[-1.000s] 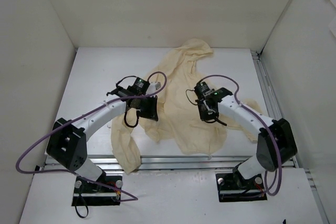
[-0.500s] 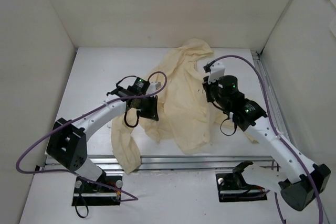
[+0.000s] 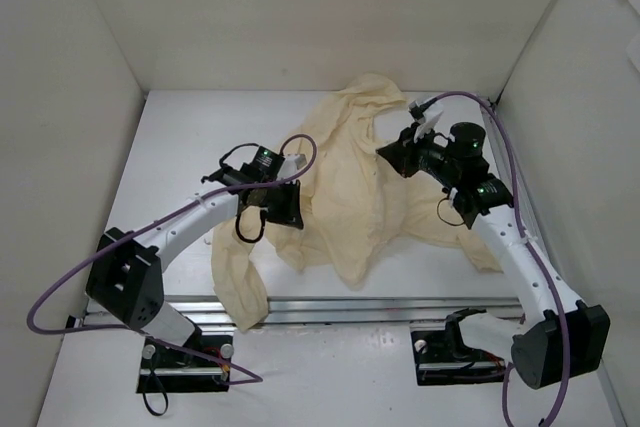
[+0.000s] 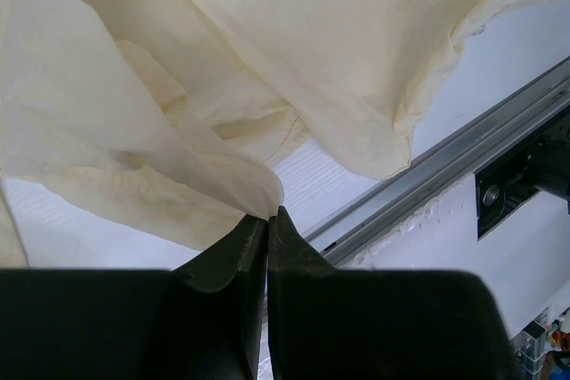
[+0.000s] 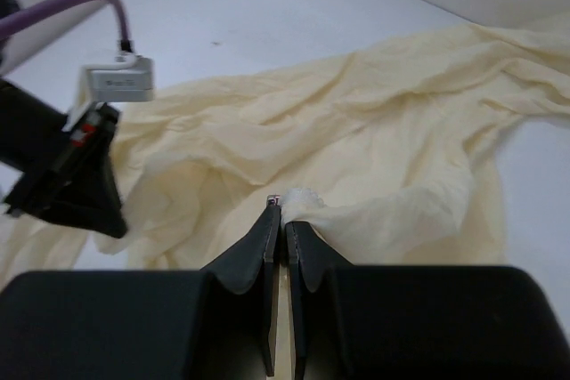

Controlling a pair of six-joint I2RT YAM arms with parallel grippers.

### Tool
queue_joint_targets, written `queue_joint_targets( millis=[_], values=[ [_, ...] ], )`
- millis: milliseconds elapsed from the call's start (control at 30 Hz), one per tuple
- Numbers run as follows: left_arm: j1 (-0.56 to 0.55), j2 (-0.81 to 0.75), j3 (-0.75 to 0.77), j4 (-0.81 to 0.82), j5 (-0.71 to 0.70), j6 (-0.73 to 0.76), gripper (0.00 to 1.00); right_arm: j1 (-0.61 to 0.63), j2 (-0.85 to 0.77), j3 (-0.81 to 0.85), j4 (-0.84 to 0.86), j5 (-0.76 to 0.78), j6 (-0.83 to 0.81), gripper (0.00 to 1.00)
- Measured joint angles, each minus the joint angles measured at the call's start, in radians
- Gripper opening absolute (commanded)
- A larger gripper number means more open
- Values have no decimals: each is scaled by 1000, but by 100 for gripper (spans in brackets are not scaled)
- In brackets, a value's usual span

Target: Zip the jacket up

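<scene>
White bench [image 3: 180, 147] carries the limp, light jacket [image 3: 345, 187], one fold clamped in the closed left claw [image 4: 267, 217], another pinched at the closed right claw [image 5: 283, 213] tips, its front zipper edge likely the best hold.

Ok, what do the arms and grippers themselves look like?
The left arm and right arm have white links, black joints and a purple cable each. The left gripper and right gripper have dark, tapered wedge fingers. A green light glows near each wrist.
</scene>
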Motion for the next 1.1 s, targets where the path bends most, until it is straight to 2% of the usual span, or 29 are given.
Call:
queue_joint_targets(
  millis=[200,367,733,833,933,1033,1100],
  values=[
    [0,-69,-31,37,10,-10,0,-66,3,-55,186,-365,145,0],
    [1,-116,-49,81,11,-12,0,-101,23,-94,345,-520,290,0],
    [24,-246,-63,192,10,-12,0,-104,45,-94,491,-683,454,0],
    [36,-296,-64,237,10,-12,0,-106,61,-61,456,-681,446,0],
    [49,-337,-64,288,11,-11,0,-110,85,-54,525,-681,501,0],
    [68,-360,-64,351,28,-12,0,-99,103,2,430,-673,471,0],
    [80,-363,-64,393,45,-12,0,-74,105,3,449,-672,491,0]
  ],
)
